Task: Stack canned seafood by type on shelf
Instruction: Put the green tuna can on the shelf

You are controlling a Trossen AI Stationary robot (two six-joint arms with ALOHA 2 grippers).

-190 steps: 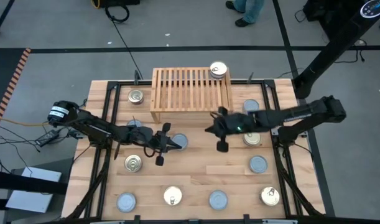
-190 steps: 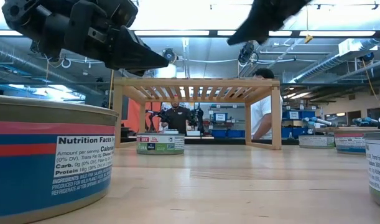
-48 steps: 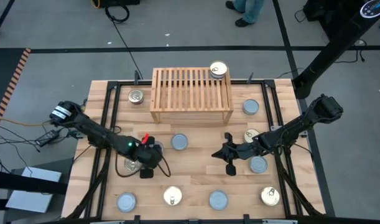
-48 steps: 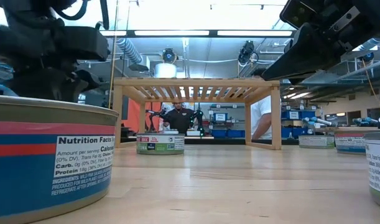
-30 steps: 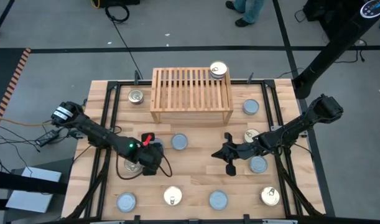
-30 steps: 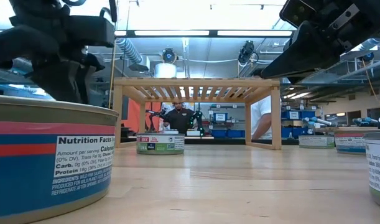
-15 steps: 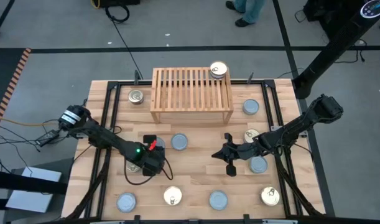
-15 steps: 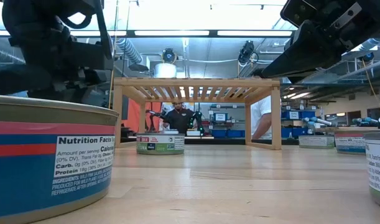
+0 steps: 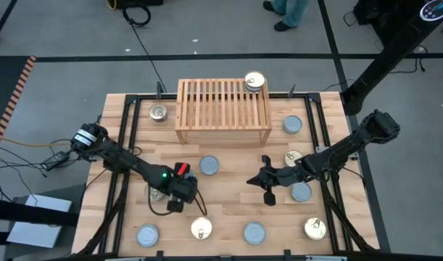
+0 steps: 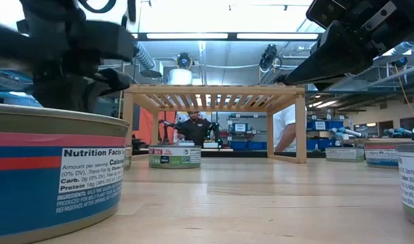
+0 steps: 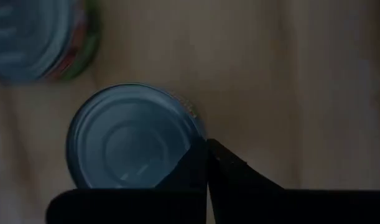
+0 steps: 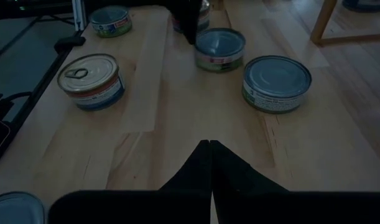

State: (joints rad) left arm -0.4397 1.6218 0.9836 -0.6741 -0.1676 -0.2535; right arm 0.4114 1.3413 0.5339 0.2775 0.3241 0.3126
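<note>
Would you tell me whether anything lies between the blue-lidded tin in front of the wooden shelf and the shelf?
Nothing visible does: only bare tabletop separates the silvery-blue-lidded round metal tin from the light wooden slatted shelf. One golden-lidded tin sits on the shelf's back right corner.

The plank tabletop (image 9: 228,190) of pale wood stands on a grey floor (image 9: 76,29) crossed by dark lines. Black cables (image 9: 18,156) trail over the floor at the left of the high view. In the low view, long ceiling lights (image 10: 193,36) glow at the upper centre, above exposed ducts (image 10: 142,57), and a person (image 10: 193,129) sits at mid-frame.
</note>
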